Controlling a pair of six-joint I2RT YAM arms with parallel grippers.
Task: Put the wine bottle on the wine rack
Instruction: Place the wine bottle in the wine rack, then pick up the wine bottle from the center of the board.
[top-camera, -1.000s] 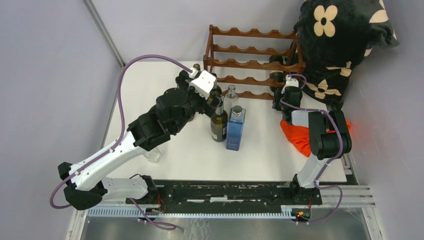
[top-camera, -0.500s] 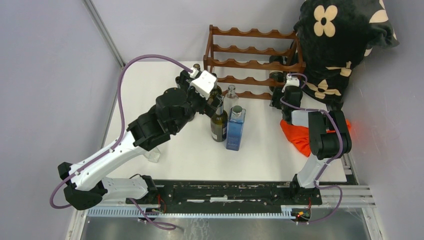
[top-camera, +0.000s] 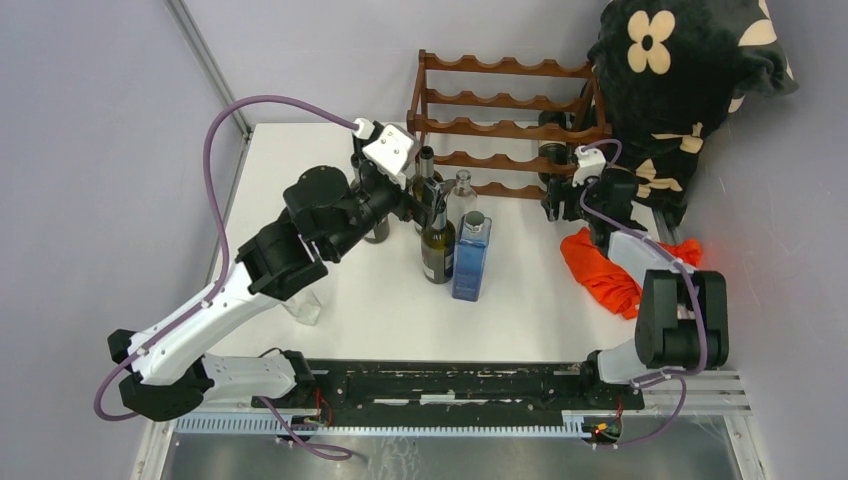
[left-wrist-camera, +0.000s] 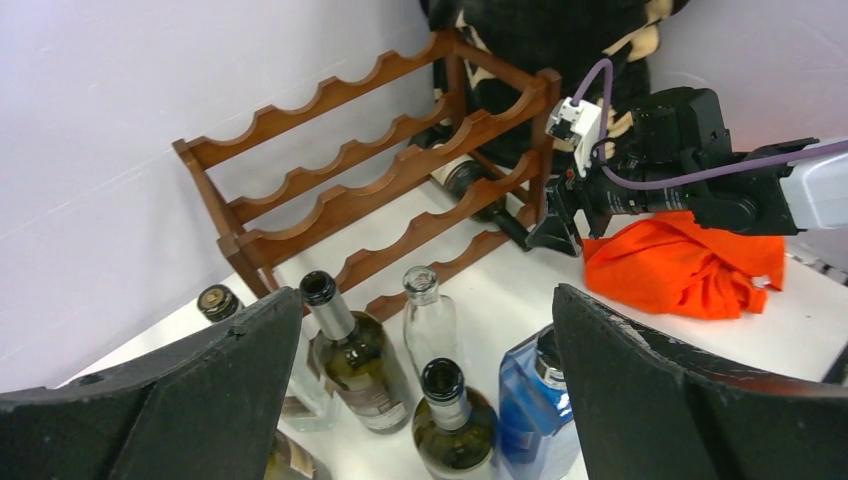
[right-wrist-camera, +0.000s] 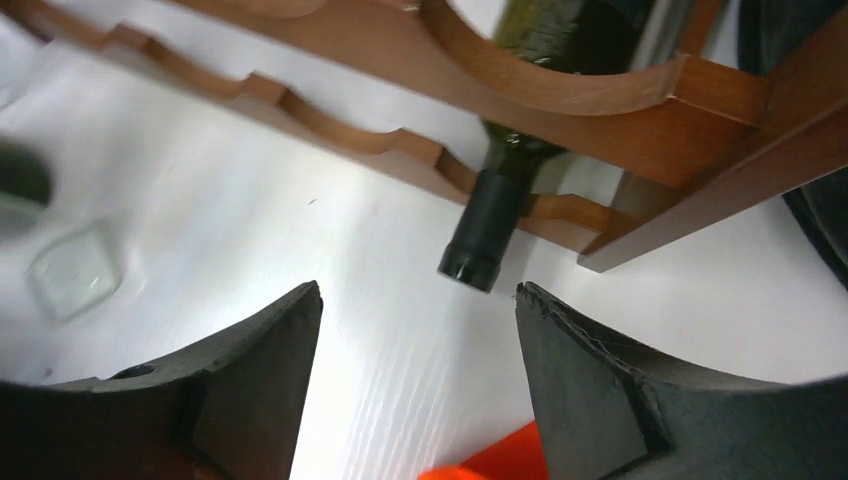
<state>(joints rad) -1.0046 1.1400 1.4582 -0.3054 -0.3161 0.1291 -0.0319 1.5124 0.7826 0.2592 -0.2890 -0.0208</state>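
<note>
The wine bottle (right-wrist-camera: 497, 205) lay on its side low in the wine rack (right-wrist-camera: 560, 110), at the rack's right end, with its neck crossing the lowest front rail and its capped mouth pointing out over the white table (top-camera: 300, 180). Judged from that, the placing looked done and the step in hand was the retreat. The right gripper (right-wrist-camera: 415, 300) would do best to draw straight back along the line of the neck, keeping both fingers off the cap so the bottle did not roll or slide out of its scallop, and to lift clear of the orange cloth (left-wrist-camera: 690, 265) beside it. That gripper's 2 fingers stood wide apart, holding nothing and touching nothing, with bare table between them and the bottle's mouth just beyond. The left gripper (left-wrist-camera: 425, 295) was also spread wide and empty, hanging above a cluster of upright bottles: a dark green bottle (left-wrist-camera: 445, 420) and a blue bottle (left-wrist-camera: 530, 410) nearest, a clear glass bottle (left-wrist-camera: 425, 320) and a labelled green bottle (left-wrist-camera: 350, 350) behind them, then the rack. If it went for one, a descent onto a single neck would keep it from knocking the close-packed neighbours.
</note>
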